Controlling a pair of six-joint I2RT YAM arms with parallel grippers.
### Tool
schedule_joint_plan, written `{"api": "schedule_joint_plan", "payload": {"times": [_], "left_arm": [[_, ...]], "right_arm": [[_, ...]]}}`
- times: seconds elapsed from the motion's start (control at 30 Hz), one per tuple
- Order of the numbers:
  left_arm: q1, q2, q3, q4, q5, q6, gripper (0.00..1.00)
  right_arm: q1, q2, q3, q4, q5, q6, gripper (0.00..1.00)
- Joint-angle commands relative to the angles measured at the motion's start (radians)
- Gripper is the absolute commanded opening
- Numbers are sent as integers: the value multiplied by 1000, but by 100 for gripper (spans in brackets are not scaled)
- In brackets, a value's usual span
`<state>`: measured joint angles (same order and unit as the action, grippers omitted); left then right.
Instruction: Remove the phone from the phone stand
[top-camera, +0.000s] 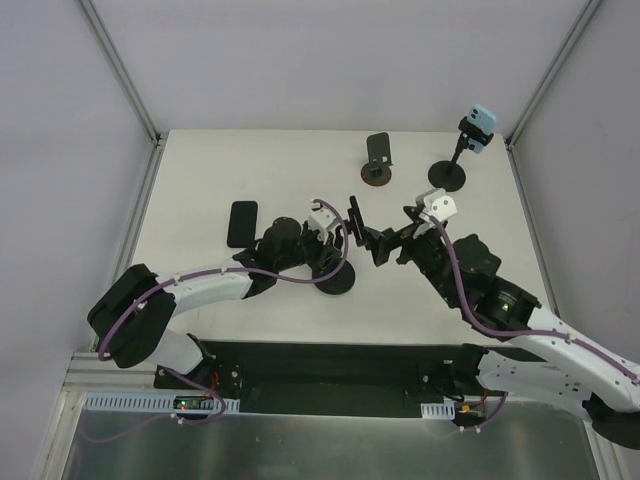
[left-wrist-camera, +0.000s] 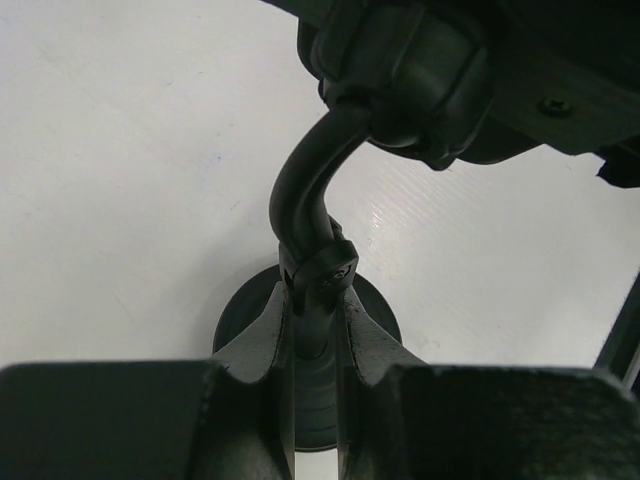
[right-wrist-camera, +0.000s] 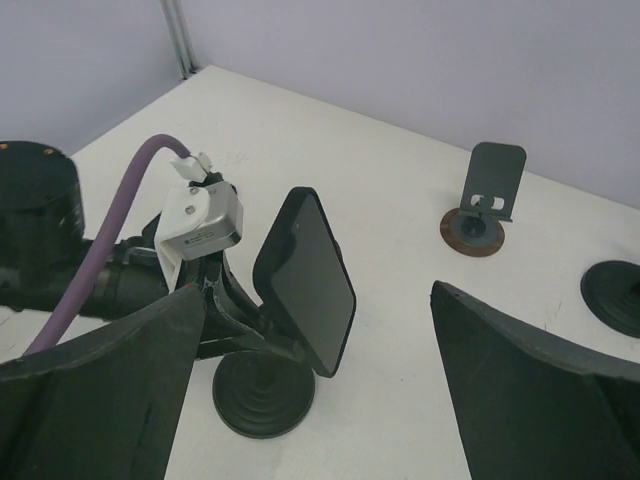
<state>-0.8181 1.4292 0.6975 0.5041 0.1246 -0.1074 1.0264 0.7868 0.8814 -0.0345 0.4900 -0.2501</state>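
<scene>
Left gripper (left-wrist-camera: 317, 345): pressed together on the stem of the phone stand (left-wrist-camera: 303, 200), just below the collar, well above its round base. Its arm reaches from the near-left corner, elbow bent, forearm lying low toward the table's middle.

Right gripper (top-camera: 383, 246): fingers (right-wrist-camera: 110, 380) spread wide and holding nothing, pointed at the phone from the right. Its arm comes in from the near-right corner, wrist angled left.

Table (top-camera: 250, 170): white, walled on three sides.

Tall stand (top-camera: 452, 170): far right, black disc base, a pale blue device on top.

Phone (right-wrist-camera: 305, 280): black, clamped in the head of the phone stand, tilted, screen toward the right wrist camera. It shows between the spread fingers with a gap on each side.

Second phone (top-camera: 241, 222): black, lying flat, left of the left wrist.

Small stand (top-camera: 377, 160): dark plate on a brown round foot, far centre, well apart from both grippers.
</scene>
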Motion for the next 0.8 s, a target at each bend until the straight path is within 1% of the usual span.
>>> {"api": "schedule_joint_plan", "payload": {"times": [0.0,0.03,0.07,0.13,0.2,0.27,0.3,0.33,0.4,0.43,0.5,0.53,0.6,0.63,0.67,0.73,0.77], "left_arm": [[101,-30,-9,65,361,74,0],[114,-26,-9,65,394,84,0],[128,-20,-9,57,464,127,0],[148,-10,2,30,507,167,0],[160,11,37,-54,582,222,0],[181,39,65,-114,645,265,4],[188,48,86,-163,679,274,10],[198,57,95,-183,691,285,12],[201,74,118,-240,702,301,15],[203,77,122,-249,698,305,19],[203,70,116,-249,689,301,22],[203,65,112,-243,678,296,31],[201,44,105,-242,662,284,38],[201,31,100,-234,653,276,42],[203,7,97,-230,638,265,51],[203,-22,82,-220,610,255,58],[203,-51,76,-210,586,247,68]], "right_arm": [[-14,-84,-22,-5,-114,-72,97],[-17,-90,-30,-8,-138,-81,98],[-19,-95,-39,-11,-151,-87,98],[-28,-101,-59,-22,-224,-97,99],[-31,-98,-85,-24,-264,-95,100],[-34,-90,-101,-25,-323,-91,100],[-35,-89,-111,-25,-336,-89,100],[-35,-86,-127,-25,-358,-87,100],[-37,-80,-137,-21,-373,-86,100],[-37,-78,-150,-18,-379,-86,100],[-35,-81,-156,-8,-375,-92,100],[-37,-83,-157,-10,-372,-95,100],[-37,-80,-153,-5,-366,-104,100],[-37,-78,-150,-5,-364,-113,97],[-38,-74,-141,-5,-361,-117,96],[-38,-61,-128,-4,-367,-124,96],[-38,-48,-121,1,-370,-126,96]]}}
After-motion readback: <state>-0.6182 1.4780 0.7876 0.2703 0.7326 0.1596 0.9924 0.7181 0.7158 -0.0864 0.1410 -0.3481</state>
